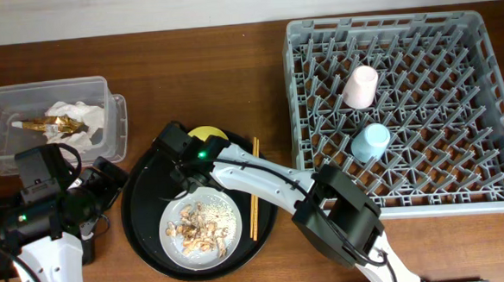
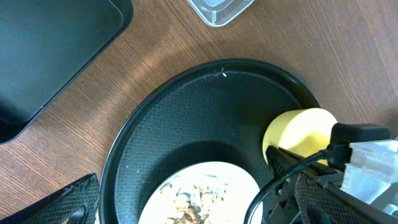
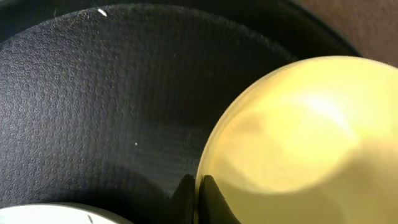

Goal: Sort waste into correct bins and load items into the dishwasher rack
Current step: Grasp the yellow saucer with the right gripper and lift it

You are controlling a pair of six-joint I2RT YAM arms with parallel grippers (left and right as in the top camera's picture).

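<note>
Two hands are in view. Nearest me, the grey-white plate (image 1: pixel 226 213) of food scraps (image 1: pixel 198 231) sits on the round black tray (image 1: pixel 143 207), with the chopsticks (image 1: pixel 254 193) to its right. My right hand (image 3: pixel 198 200) pinches the rim of the small yellow bowl (image 3: pixel 298 137) at the tray's far edge. My left hand (image 1: pixel 111 178) hovers left of the tray; it is wide open. Far right, the pink cup (image 1: pixel 361 86) and blue cup (image 1: pixel 370 142) sit in the rack (image 1: pixel 297 95).
</note>
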